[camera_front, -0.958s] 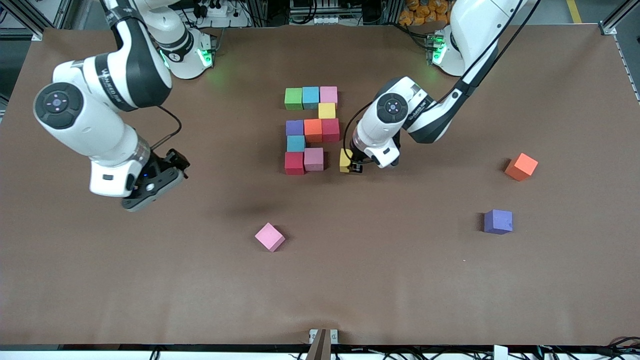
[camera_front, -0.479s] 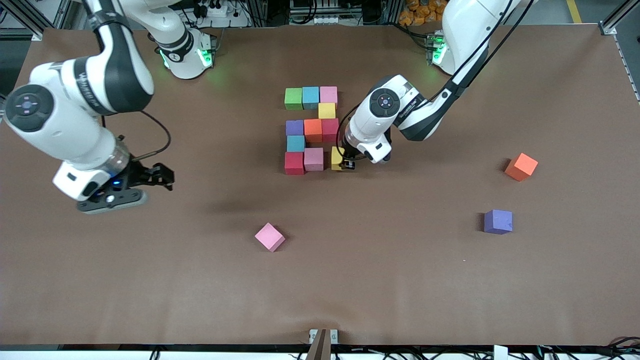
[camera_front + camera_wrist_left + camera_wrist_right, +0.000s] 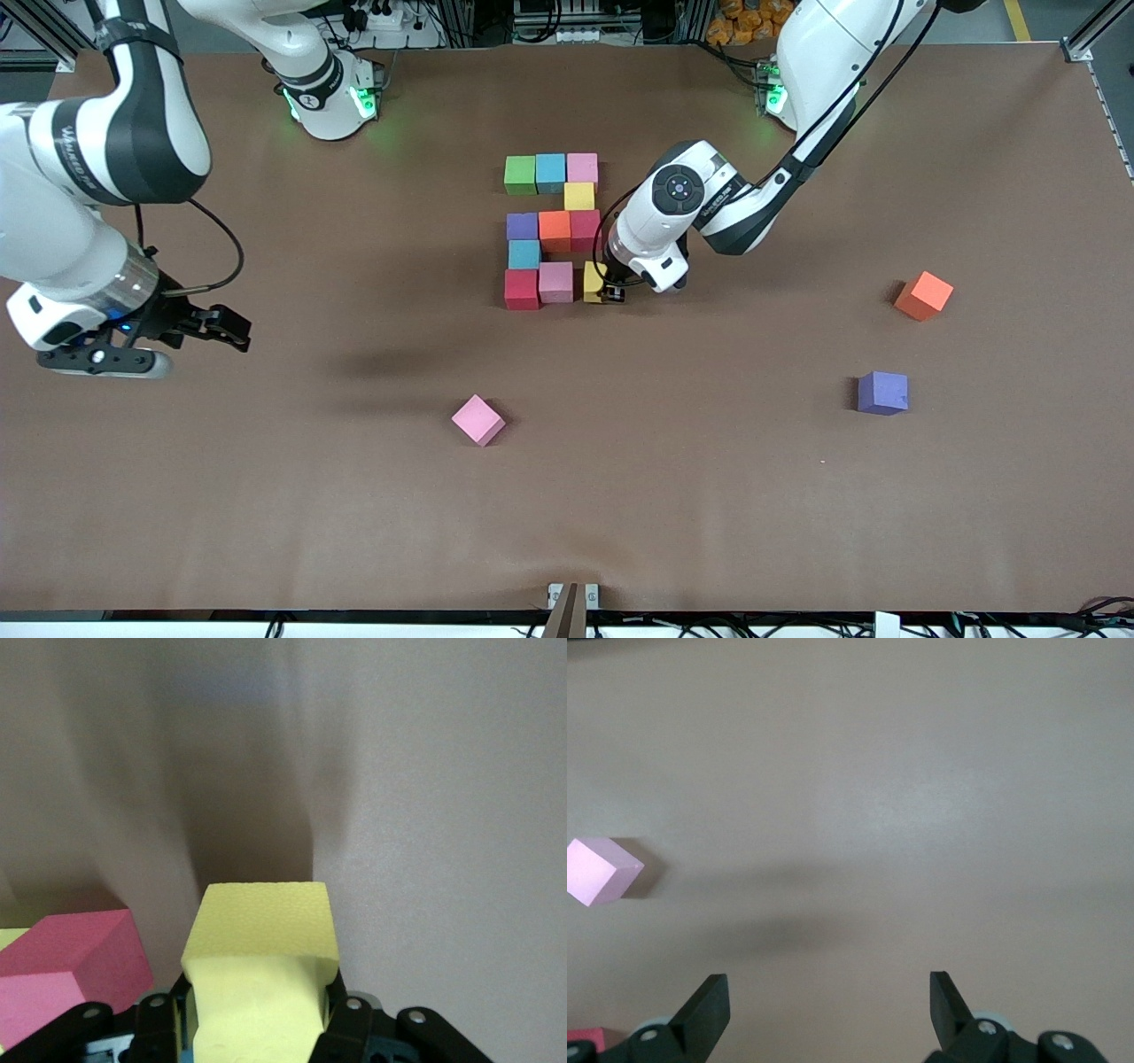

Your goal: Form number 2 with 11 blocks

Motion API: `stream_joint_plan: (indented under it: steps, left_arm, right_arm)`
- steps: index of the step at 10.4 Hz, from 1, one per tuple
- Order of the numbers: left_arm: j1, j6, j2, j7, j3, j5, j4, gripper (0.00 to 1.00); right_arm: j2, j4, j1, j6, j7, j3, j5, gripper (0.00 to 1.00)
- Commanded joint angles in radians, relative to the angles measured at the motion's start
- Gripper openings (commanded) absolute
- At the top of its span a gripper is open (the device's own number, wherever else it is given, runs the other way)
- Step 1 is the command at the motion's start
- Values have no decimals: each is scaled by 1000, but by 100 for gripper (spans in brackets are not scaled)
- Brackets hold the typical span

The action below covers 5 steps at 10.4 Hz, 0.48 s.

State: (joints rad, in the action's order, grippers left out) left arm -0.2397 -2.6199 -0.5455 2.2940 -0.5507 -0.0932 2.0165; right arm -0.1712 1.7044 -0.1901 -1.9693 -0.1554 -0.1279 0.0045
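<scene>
Left claw (image 3: 606, 292) grips the yellow block (image 3: 593, 282) beside the bottom-row pink block (image 3: 556, 282); next, release. Right claw (image 3: 226, 329) moves away to the left, open.

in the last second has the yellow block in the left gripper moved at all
Yes. Held in the left gripper, the yellow block has shifted toward the pink block in the digit's nearest row, closing most of the gap; a sliver may remain.

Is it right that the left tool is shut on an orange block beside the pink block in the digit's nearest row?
No. The left tool is shut on a yellow block, not orange, as the left wrist view shows. It is beside the pink block in the digit's nearest row.
</scene>
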Motion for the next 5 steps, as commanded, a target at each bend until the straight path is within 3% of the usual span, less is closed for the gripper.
stream_joint_plan:
  steps: [1,5]
  left_arm:
    - [-10,-23,-10,19,8,-22,-9,42]
    - [-15,-49,-30,18,14,-22,-10,43]
  right_arm:
    - [62,15,35,15,-35,11,-3,100]
    - [133,29,90,39,101,11,-1,100]
